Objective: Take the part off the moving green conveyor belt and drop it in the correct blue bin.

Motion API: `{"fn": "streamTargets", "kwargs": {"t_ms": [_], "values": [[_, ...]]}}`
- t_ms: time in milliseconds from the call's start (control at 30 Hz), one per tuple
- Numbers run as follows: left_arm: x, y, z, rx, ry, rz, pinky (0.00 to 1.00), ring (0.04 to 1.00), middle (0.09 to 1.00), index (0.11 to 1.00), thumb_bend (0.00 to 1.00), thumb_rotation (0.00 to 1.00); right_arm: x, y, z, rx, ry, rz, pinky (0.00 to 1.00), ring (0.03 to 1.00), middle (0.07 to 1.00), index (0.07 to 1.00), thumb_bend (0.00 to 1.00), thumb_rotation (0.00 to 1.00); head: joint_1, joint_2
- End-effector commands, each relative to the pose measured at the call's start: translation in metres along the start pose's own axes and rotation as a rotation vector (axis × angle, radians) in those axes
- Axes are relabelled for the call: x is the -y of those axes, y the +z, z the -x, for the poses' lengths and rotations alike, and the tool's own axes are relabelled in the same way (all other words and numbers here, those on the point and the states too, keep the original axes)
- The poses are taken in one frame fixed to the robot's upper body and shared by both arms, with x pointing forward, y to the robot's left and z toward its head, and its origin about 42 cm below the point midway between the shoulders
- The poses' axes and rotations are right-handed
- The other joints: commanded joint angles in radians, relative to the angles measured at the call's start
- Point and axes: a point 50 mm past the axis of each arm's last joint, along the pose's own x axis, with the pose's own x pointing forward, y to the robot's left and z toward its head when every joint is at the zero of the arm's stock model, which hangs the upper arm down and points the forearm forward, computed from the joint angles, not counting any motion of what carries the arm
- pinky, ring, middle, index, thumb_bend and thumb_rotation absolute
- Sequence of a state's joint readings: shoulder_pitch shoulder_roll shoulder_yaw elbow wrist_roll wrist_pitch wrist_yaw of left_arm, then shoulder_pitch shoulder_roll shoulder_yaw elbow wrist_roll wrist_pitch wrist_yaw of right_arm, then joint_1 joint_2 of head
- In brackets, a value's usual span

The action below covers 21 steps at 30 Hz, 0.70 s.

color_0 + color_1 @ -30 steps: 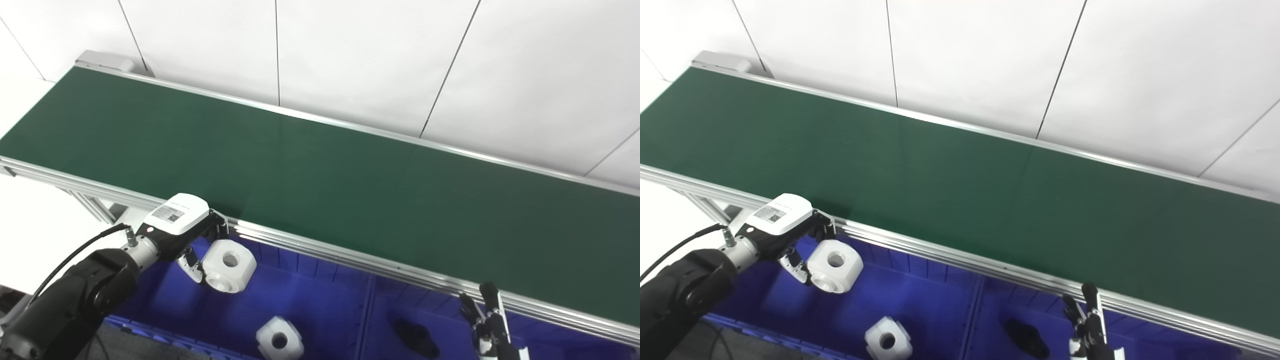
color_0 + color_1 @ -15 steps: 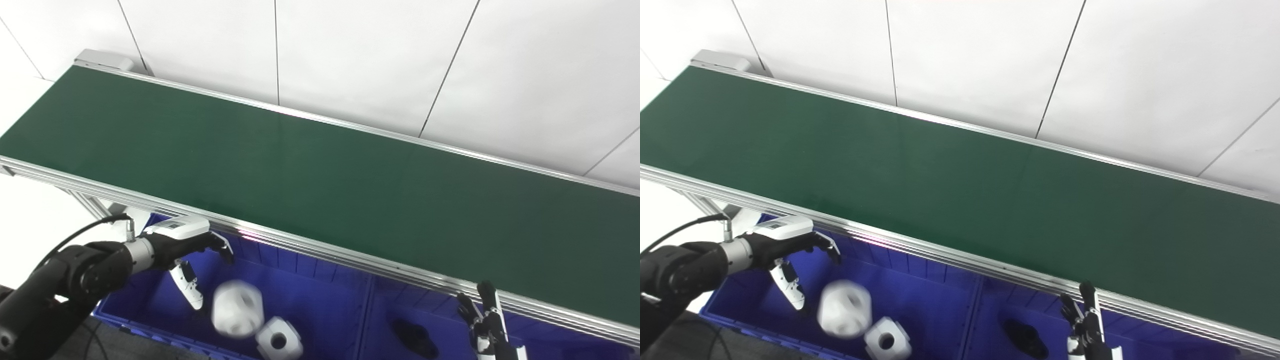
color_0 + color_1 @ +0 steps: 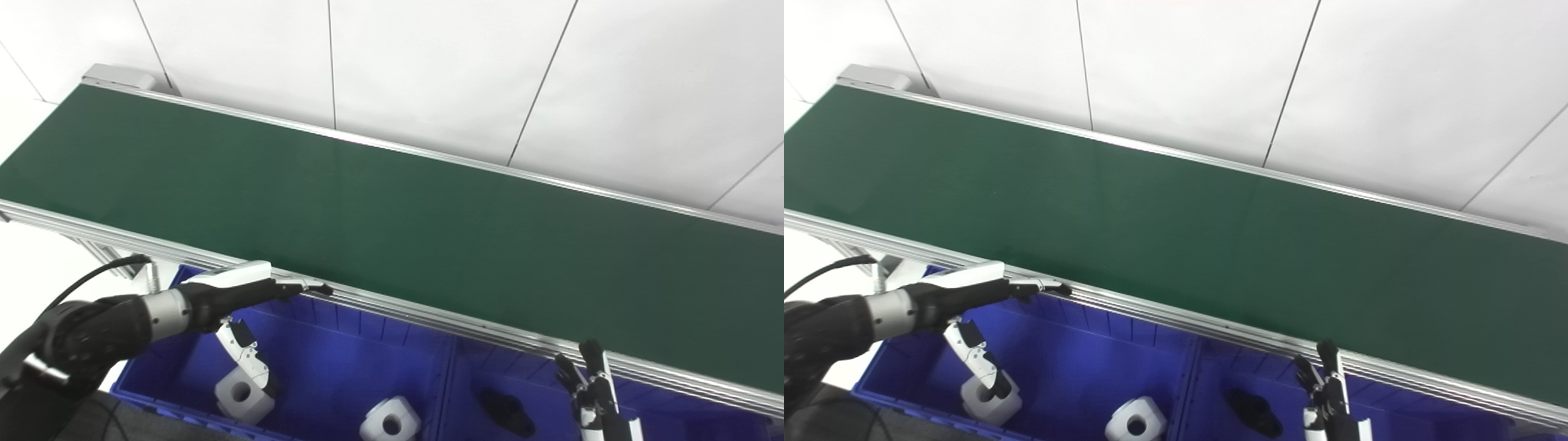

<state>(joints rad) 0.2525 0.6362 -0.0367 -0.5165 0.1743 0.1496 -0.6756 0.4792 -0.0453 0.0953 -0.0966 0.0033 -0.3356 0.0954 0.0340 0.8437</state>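
So from my seat: the left hand (image 3: 245,294) is flat and spread wide, fingers (image 3: 306,286) stretched out straight along the near aluminium rail of the conveyor belt (image 3: 392,208), thumb (image 3: 245,355) hanging down into the left blue bin (image 3: 343,361). It's holding nothing.

The white part (image 3: 242,398) sits on the bin floor at the near left corner, right under that thumb. The thumb tip looks to be touching or just above its top face, I can't tell which. It's a chunky white plastic block, kind of octagonal with chamfered edges and a round hole through the middle, matte finish. A second white part (image 3: 390,420) of the same shape lies further right in the same bin, near the divider wall, hole facing up.

The right blue bin (image 3: 539,392) has a black part (image 3: 505,412) in it, a dark, lumpy, elongated thing, hard to make out more than that.

The right hand (image 3: 591,392) pokes up at the bottom edge over the right bin, dark fingers pointing upward and slightly apart, empty as far as I can see.

The belt itself is a smooth dark green surface, with ribbed silver rails on both long edges. The bins are glossy blue plastic with ribbed inner walls. White panelled wall (image 3: 429,61) behind.
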Motion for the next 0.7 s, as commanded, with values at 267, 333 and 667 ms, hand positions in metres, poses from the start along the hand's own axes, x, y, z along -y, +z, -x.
{"fn": "streamTargets", "kwargs": {"t_ms": [267,333,667], "values": [[0.034,0.037,0.001,0.256,0.246,0.380,1.00,1.000,1.000,1.000,0.96,0.61,-0.016,0.006,-0.009,0.030,0.007,0.023,0.87,0.887,0.998,1.000,0.74,0.92,-0.068,-0.001],[0.043,0.040,-0.005,0.272,0.299,0.396,1.00,1.000,1.000,1.000,0.90,0.66,-0.018,0.005,-0.010,0.035,0.013,0.033,0.87,0.885,0.994,1.000,0.74,0.93,-0.075,-0.001],[0.091,0.003,-0.034,0.217,0.557,0.546,1.00,1.000,1.000,1.000,0.91,0.76,-0.035,0.010,-0.013,0.050,0.000,0.022,0.86,0.889,0.985,1.000,0.74,0.93,-0.113,0.009]]}}
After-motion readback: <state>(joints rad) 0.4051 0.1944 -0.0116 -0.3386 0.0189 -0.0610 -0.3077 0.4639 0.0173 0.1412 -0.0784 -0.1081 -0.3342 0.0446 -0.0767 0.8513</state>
